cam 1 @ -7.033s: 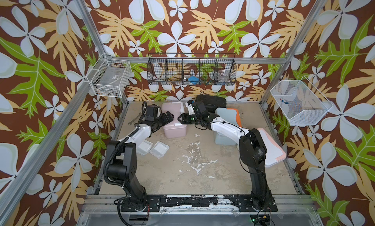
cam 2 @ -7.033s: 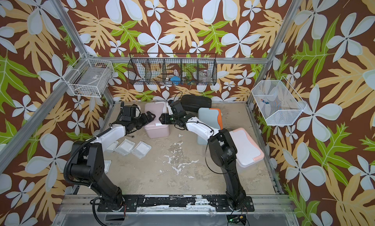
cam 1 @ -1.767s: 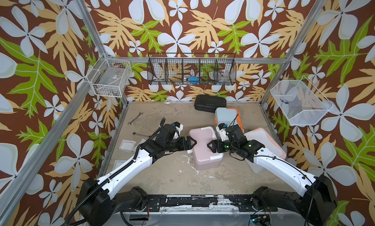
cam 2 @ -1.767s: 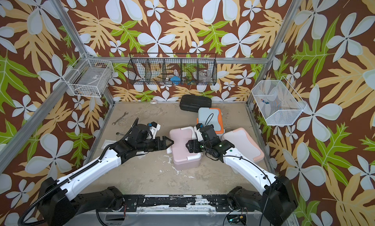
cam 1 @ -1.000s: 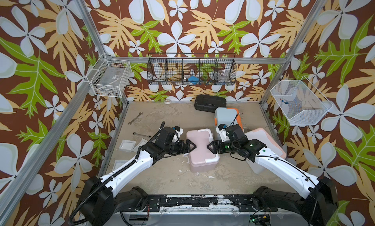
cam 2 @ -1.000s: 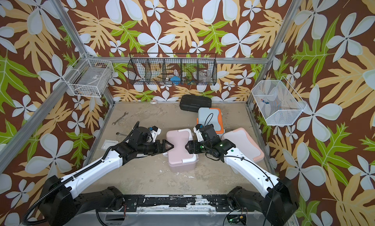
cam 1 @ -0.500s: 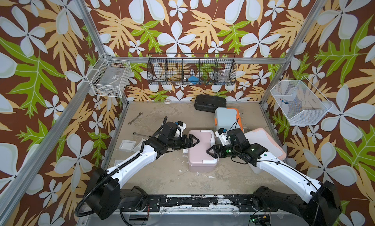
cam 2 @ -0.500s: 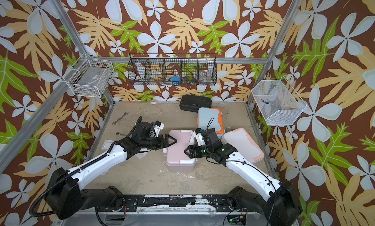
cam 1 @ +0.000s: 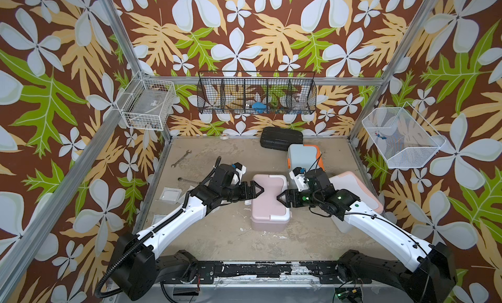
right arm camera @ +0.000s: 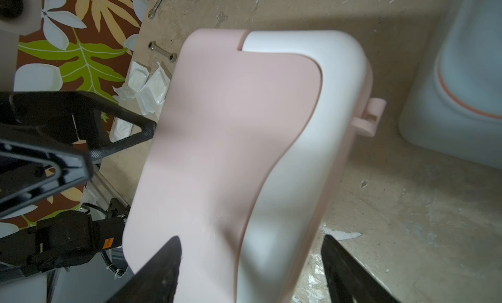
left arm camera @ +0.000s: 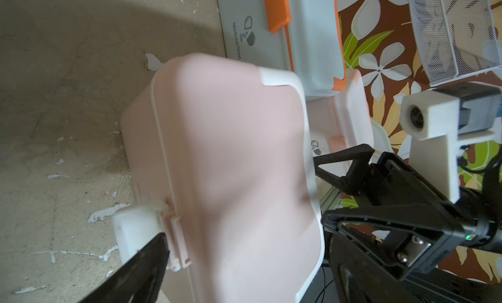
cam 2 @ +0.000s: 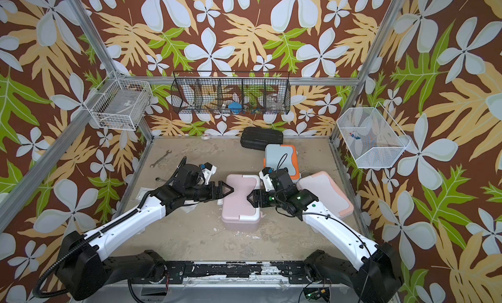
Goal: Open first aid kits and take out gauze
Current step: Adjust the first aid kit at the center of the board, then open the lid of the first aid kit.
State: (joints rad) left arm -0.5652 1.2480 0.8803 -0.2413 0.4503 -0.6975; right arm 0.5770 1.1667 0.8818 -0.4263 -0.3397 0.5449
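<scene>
My left end effector (cam 1: 258, 191) stands wide open, its tips at the left edge of the pink first aid kit (cam 1: 269, 206), one finger (left arm camera: 146, 269) beside the white tab (left arm camera: 133, 231) on the kit's side. My right end effector (cam 1: 280, 199) is open too, its jaws straddling the kit's opposite edge; whether either presses on the kit I cannot tell. The kit sits mid-worktop (cam 1: 217, 241), lid shut; just behind my right wrist lies the light blue first aid kit (cam 1: 301, 157), closed. The white first aid kit (cam 1: 353, 190) lies partly under my right arm; gauze packets (cam 1: 170, 194) lie near the worktop's left edge, well apart from the kits; a black ribbed case (cam 1: 281, 138) rests by the back wall.
</scene>
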